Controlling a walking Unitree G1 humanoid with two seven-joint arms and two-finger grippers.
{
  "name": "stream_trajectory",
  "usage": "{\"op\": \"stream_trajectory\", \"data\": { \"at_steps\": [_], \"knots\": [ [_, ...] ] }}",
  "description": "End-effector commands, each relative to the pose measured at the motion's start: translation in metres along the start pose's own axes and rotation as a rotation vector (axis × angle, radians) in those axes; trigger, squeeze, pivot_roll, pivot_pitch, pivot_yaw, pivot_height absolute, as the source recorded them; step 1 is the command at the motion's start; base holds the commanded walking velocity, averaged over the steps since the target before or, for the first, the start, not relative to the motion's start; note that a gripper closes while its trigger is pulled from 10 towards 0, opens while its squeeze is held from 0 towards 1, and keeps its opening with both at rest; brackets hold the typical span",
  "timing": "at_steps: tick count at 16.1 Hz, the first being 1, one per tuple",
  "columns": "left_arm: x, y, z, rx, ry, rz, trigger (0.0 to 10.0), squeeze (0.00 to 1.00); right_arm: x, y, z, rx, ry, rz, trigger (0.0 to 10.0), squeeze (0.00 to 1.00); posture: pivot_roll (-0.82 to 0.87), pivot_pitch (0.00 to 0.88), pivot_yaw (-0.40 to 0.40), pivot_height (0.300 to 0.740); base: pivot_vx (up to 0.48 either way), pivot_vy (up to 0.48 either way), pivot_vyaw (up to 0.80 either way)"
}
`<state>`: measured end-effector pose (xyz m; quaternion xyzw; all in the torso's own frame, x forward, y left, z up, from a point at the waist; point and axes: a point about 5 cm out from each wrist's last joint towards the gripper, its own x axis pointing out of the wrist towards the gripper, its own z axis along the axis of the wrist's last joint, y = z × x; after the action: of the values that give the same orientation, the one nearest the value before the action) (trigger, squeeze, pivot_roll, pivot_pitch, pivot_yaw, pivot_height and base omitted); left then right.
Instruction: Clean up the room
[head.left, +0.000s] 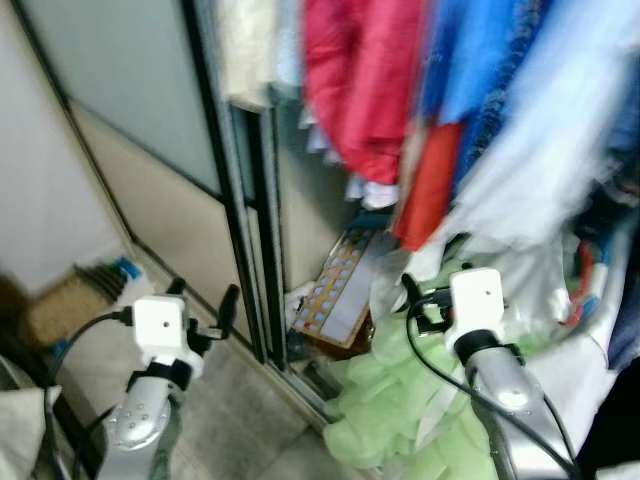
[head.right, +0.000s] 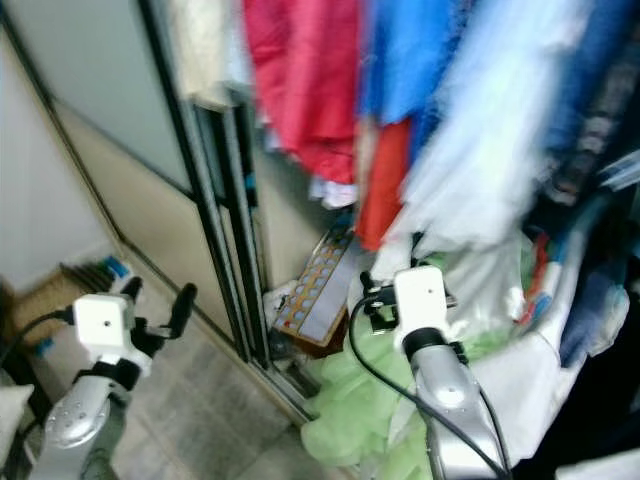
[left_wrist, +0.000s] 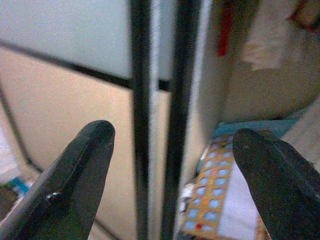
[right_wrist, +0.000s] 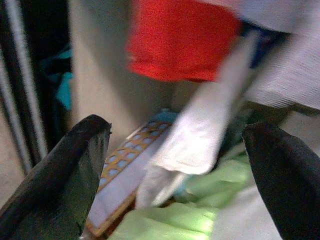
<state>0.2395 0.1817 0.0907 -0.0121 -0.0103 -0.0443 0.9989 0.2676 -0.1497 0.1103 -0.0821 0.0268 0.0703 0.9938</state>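
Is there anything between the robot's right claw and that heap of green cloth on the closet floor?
Partly. The open right gripper points into the closet, and a hanging white garment droops between its fingers, in front of the green cloth. The lower part of the green cloth looks unobstructed.

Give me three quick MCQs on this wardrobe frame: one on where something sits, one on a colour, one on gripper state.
1. Where does the patterned box lie?
A. on the wardrobe floor, under the hanging clothes
B. on the tiles outside the sliding door
C. in the left gripper

2. What colour is the fluffy fabric heaped below the right arm?
A. dark blue
B. light green
C. red

3. How do the right gripper fingers stand?
A. shut on the red garment
B. shut and empty
C. open, holding nothing

Key: 1 A, the box leans low inside the wardrobe beneath the red garment. 2 B, the pile is pale green in both eye views. 3 C, the right wrist view shows both fingers wide apart with only cloth beyond them.
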Motion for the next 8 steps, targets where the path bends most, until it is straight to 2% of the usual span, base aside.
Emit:
{"op": "stream_trajectory", "data": {
  "at_steps": [1, 5, 8],
  "knots": [
    [0.001, 0.000, 0.001, 0.008, -0.006, 0.008, 10.0, 0.00, 0.002, 0.002, 0.001, -0.004, -0.007, 0.021, 10.0, 0.00, 0.00, 0.000, -0.055, 0.740, 0.000, 0.000, 0.00],
    [-0.006, 0.004, 0.000, 0.007, -0.015, 0.070, 10.0, 0.00, 0.010, 0.006, 0.001, -0.016, -0.004, 0.064, 10.0, 0.00, 0.04, 0.000, -0.104, 0.740, 0.000, 0.000, 0.00],
    [-0.008, 0.004, -0.001, 0.007, -0.015, 0.079, 10.0, 0.00, 0.012, 0.007, 0.002, -0.011, -0.008, 0.068, 10.0, 0.00, 0.04, 0.000, -0.105, 0.740, 0.000, 0.000, 0.00]
  ]
}}
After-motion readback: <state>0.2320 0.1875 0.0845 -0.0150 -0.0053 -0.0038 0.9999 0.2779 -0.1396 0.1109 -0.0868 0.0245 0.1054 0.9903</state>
